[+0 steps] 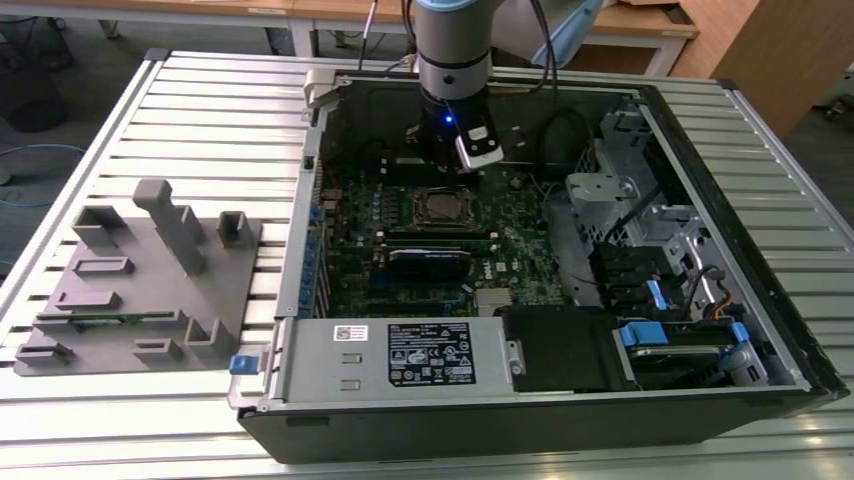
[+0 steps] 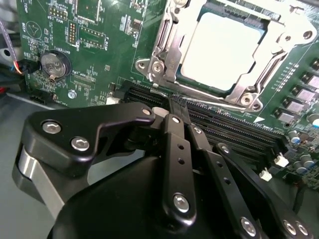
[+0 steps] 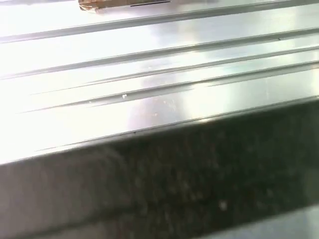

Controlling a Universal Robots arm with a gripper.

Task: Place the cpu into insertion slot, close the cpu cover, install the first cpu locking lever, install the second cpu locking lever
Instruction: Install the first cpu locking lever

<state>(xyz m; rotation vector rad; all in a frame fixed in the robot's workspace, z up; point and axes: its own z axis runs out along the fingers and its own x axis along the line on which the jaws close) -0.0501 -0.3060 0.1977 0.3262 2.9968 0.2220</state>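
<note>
Seemingly the cpu (image 2: 219,50) sits in the slot (image 1: 438,207) with the cover (image 2: 177,40) down over its edges. The gripper (image 2: 175,104), fingers together on nothing, hangs just beside the socket's corner, above the memory slots (image 2: 224,124). A push from here could skid off a lever (image 2: 158,42) and gouge the board (image 2: 99,30), since closed tips give little purchase. Whether either lever is hooked is hard to tell, and the socket's far side is cut off.

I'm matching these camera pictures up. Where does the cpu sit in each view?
Exterior view: cpu at the centre of the green board, inside the open case.
Second wrist view: cpu is the pale square within the silvery cpu cover.
First wrist view: ribbed metal table.
Shared landmark: the green board.
</note>
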